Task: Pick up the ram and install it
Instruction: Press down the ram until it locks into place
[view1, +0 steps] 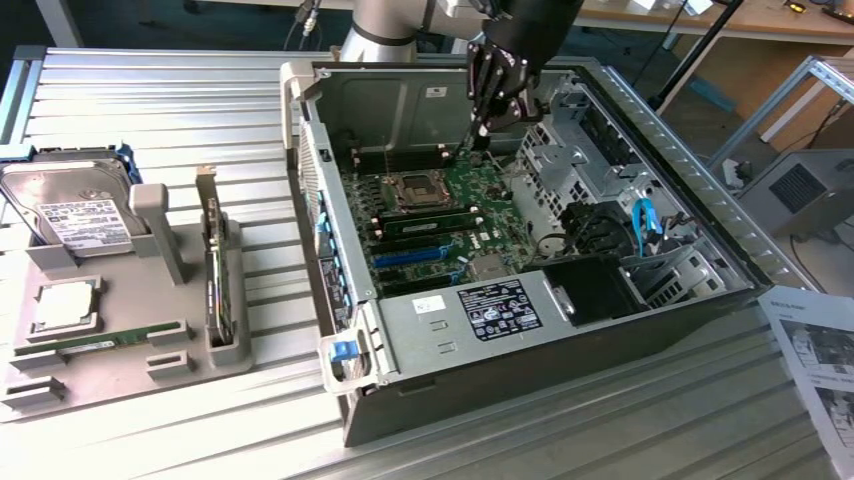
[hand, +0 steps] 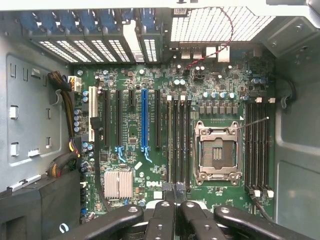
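We are seeing the pincer (hand: 175, 192) with its jaws pressed together, hanging over the motherboard (hand: 132, 130) inside the open computer case (view1: 400, 100). The ram (view1: 100, 339) is standing on its long edge in the grey tray (view1: 127, 300) by the tabletop's (view1: 174, 110) edge on the exterior view's left, well apart from the pincer.

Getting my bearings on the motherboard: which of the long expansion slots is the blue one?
The lone blue slot; the slots on either side of it are black.
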